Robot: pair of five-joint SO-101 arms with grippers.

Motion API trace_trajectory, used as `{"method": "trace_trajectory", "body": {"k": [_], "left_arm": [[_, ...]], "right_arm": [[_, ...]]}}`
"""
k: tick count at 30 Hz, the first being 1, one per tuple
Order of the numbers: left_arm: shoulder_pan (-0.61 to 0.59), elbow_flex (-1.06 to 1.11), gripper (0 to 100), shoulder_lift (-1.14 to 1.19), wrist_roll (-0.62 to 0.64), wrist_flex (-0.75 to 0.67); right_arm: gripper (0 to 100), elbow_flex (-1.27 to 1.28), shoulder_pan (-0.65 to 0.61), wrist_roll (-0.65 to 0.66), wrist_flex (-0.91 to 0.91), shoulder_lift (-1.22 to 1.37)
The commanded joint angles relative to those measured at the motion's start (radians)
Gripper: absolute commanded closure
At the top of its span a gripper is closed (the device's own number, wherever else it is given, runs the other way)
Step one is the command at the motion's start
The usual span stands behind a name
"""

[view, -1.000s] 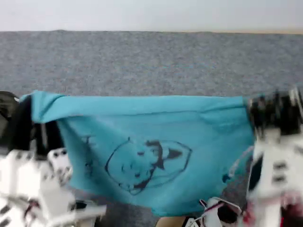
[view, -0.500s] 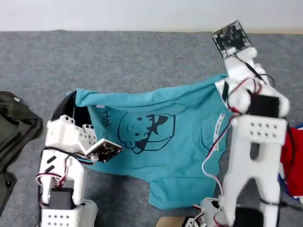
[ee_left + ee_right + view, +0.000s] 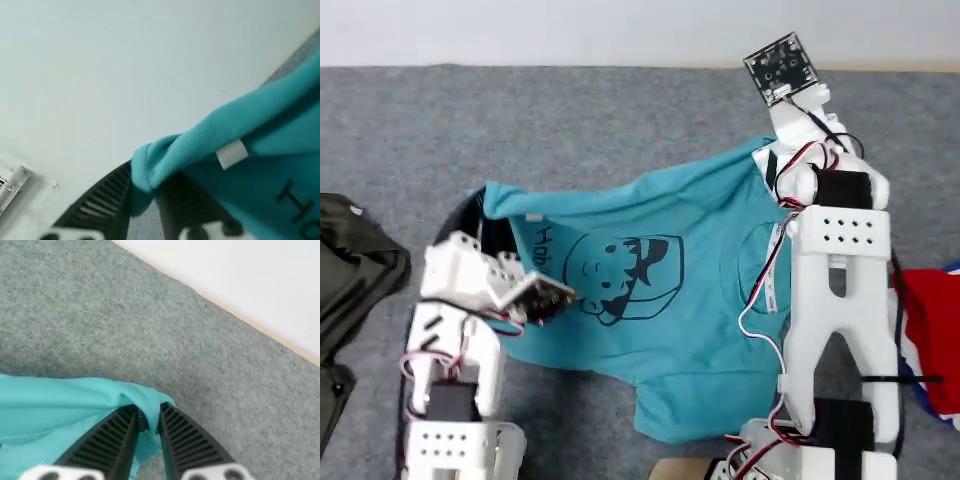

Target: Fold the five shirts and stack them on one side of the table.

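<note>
High view, read left to right, with every position referred to the teal cotton T-shirt with a dark cartoon-face print (image 3: 660,290).

1. Well apart from the T-shirt's left edge, a crumpled dark olive garment (image 3: 350,270) lies at the table border. It is judged to be another shirt of the set, parked clear of the working zone.

2. The left gripper (image 3: 480,215) sits at the T-shirt's far left corner, only its jaw tips under the fabric. In the left wrist view, the left gripper (image 3: 144,192) has its black ribbed jaws closed down on a bunched roll of the T-shirt (image 3: 260,125) edge, with cloth filling the narrow gap between them. A small white label sits just beside the pinch point.

3. The T-shirt spans the space between both arms, print side up. Its near portion lies on the grey felt-like table cover (image 3: 620,130). Gripping the far edge at two corners is judged to keep the cloth stretched and square, so that it can be laid flat before any fold is made. Whether the middle of that far edge touches the cover cannot be settled from above.

4. The right gripper (image 3: 772,160) sits at the T-shirt's far right corner. In the right wrist view, the right gripper (image 3: 149,412) is clamped almost fully together on a small tuck of the T-shirt (image 3: 60,400), well above the cover.

5. Just beyond the T-shirt's right edge, a red, white and blue cloth (image 3: 932,345) lies partly behind the right arm.

The fold on this T-shirt is not yet begun.
</note>
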Motion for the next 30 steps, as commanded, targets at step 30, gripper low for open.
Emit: {"method": "trace_trajectory", "body": {"k": [30], "left_arm": [[-0.026, -1.615, 100, 1.832, 0.126, 0.292]], "right_arm": [[98.8, -1.206, -0.021, 0.097, -0.015, 0.951]]}}
